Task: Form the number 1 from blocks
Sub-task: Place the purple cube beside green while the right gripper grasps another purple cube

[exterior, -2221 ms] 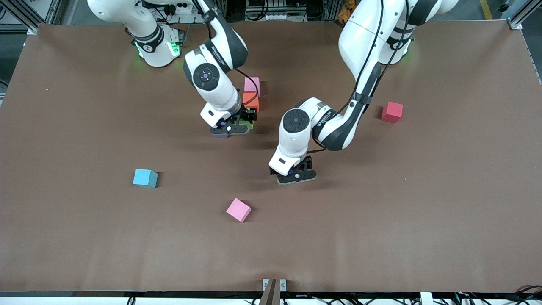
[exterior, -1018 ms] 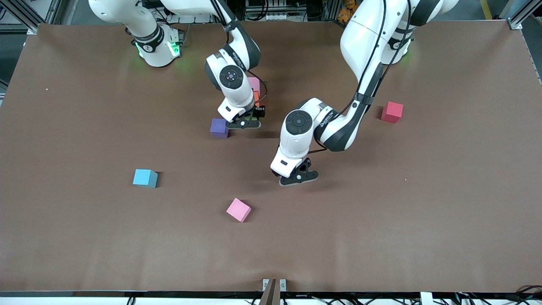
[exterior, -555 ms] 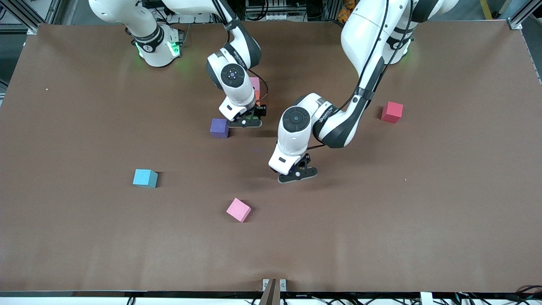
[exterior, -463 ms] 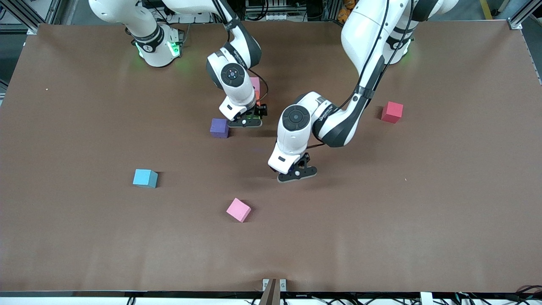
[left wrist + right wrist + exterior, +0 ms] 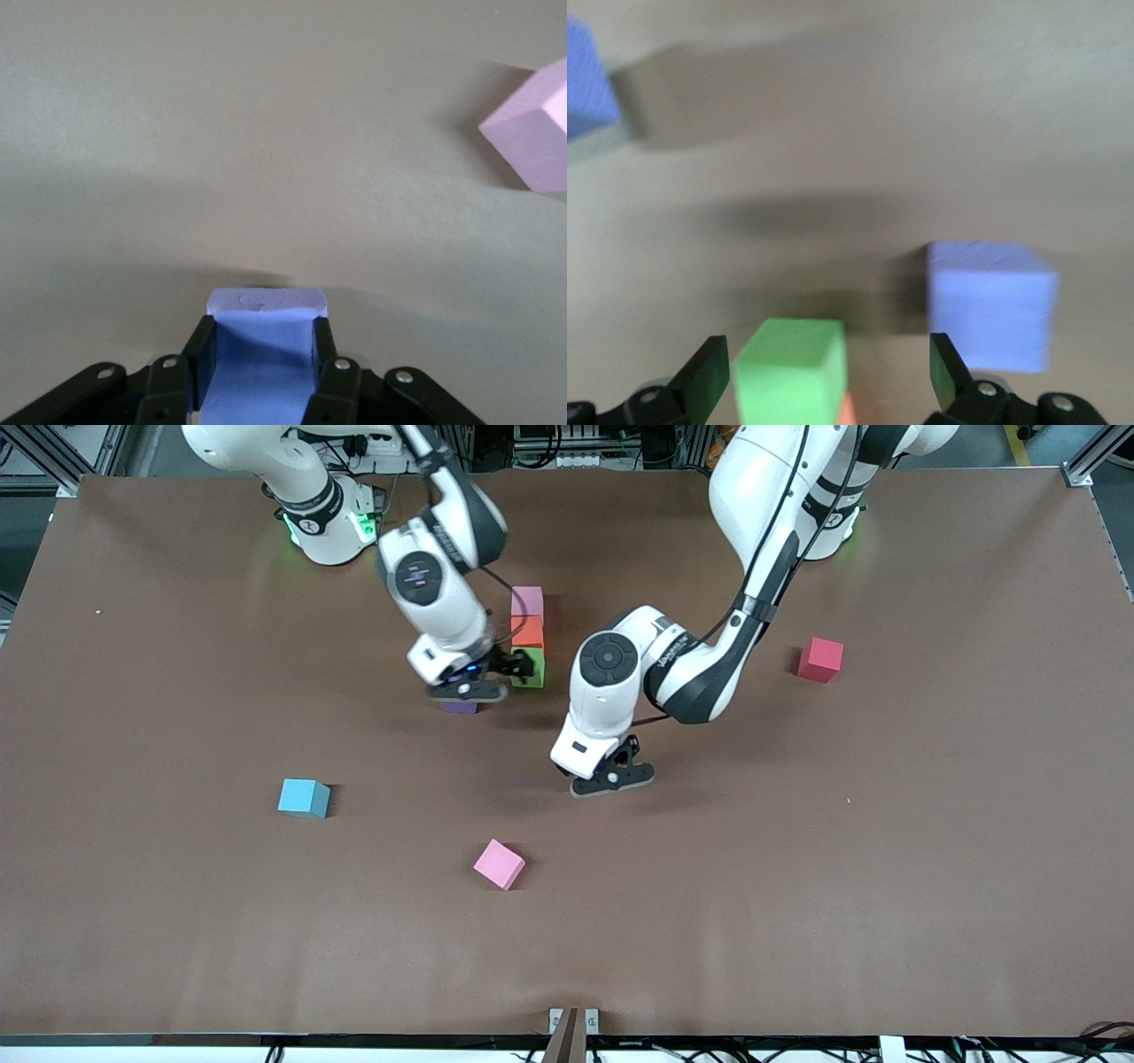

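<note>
**Now: two grippers low over the blocks**

The right gripper (image 5: pixel 483 682) hangs with jaws wide apart over a purple cube (image 5: pixel 460 708) and the green cube (image 5: pixel 530 670). The left gripper (image 5: pixel 611 778) is clamped on a second purple cube (image 5: pixel 264 354) well clear of the table (image 5: pixel 797 868). All cubes are small, matte and plain. Green, orange (image 5: pixel 528 632) and pink (image 5: pixel 527 600) sit touching in a line. A loose pink cube (image 5: pixel 499 864) lies nearer the camera; blue (image 5: pixel 303 797) and red (image 5: pixel 820 659) lie well apart.
</note>
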`<action>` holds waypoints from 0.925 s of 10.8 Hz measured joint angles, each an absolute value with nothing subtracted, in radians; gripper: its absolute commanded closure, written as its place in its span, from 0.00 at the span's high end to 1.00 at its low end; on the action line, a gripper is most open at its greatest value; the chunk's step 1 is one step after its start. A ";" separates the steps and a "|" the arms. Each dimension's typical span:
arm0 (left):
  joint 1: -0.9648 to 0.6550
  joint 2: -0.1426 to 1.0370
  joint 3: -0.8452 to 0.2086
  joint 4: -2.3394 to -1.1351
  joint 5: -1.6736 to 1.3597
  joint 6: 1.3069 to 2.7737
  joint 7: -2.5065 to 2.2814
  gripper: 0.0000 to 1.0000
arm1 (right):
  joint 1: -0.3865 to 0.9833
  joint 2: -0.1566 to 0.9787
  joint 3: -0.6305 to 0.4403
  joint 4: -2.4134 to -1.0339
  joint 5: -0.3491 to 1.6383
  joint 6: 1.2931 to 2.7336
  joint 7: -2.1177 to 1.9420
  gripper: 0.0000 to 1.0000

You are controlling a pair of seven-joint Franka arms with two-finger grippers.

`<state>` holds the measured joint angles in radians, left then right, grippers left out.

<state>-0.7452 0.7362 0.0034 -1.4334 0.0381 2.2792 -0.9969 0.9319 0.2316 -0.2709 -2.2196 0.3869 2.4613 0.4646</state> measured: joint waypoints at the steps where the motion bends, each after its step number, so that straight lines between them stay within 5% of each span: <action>1: -0.762 0.734 0.004 -1.426 0.038 2.278 -1.012 0.00 | 0.879 0.219 -0.272 -2.243 0.387 2.461 0.395 1.00; 10: -0.913 0.752 0.007 -1.406 0.038 2.273 -1.066 0.00 | 0.734 0.217 -0.273 -2.287 0.387 2.451 0.270 1.00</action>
